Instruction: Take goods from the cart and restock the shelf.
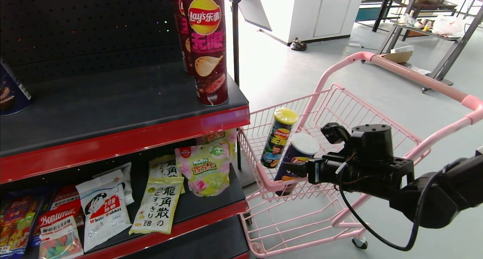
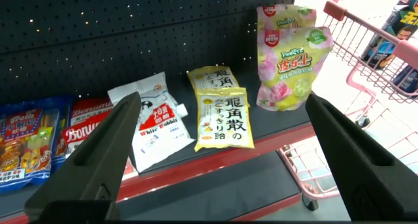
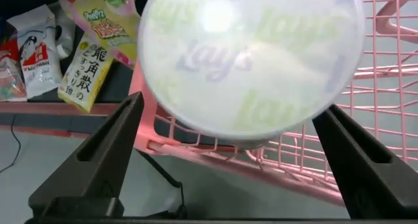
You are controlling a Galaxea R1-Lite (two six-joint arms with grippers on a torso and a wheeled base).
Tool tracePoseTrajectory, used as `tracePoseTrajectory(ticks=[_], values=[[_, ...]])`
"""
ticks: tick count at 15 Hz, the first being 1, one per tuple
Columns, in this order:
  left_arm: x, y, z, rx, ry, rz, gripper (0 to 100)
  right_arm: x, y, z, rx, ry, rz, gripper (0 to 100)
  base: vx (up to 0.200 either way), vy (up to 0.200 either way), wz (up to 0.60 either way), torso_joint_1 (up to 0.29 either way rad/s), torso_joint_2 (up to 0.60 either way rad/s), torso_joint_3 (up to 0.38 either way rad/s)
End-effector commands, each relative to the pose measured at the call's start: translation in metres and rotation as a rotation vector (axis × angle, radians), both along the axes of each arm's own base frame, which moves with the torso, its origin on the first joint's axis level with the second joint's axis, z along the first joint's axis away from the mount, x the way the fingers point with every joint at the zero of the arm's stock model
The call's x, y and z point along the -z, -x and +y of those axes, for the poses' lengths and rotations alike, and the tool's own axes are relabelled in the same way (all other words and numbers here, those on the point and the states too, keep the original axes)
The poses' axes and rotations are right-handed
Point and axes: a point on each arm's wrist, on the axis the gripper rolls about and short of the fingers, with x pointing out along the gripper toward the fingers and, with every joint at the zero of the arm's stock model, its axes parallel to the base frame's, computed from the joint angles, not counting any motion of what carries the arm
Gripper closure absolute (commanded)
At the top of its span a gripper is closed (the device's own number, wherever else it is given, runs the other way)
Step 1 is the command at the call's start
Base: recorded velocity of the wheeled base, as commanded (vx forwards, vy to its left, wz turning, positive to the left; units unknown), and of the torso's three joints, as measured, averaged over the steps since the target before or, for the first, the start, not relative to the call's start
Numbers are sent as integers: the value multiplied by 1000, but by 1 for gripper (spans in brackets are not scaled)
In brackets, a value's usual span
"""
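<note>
Black wedge-shaped fingers of the right gripper (image 3: 230, 110) are spread wide on either side of the glossy white lid of a purple cylindrical chip can (image 1: 300, 145), which stands tilted in the pink wire cart (image 1: 415, 76) beside a yellow-lidded can (image 1: 280, 138). The left gripper (image 2: 222, 100), its fingers also apart, faces crinkly snack bags (image 2: 225, 116) on the red-edged lower shelf (image 2: 274, 138).

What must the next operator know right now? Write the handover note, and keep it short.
Left pincer: open, facing the snack bags on the lower shelf.
Right pincer: open, fingers either side of the white-lidded can in the cart, not closed on it.
Things: yellow-lidded can also in the cart; dark red cans stand on the upper shelf.
Done: nothing held yet.
Left: grip the white-lidded can, shelve it, then the yellow-lidded can.
</note>
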Motion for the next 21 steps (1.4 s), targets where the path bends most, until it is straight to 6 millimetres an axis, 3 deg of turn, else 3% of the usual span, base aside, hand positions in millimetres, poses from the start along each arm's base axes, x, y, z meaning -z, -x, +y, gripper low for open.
tracePoseTrajectory(ticks=[1,7,20,21], values=[[0,0,0,0,0,1,0,12,-6,3,2,10,19,0,0,0,0,0,0,0],[0,0,0,0,0,1,0,31,-22,8,37,6,-25,0,0,0,0,0,0,0],[0,0,0,0,0,-1,0,28,-30,13,39,-2,-50,0,0,0,0,0,0,0],[0,0,0,0,0,1,0,26,-33,13,40,-12,-58,100,0,0,0,0,0,0]])
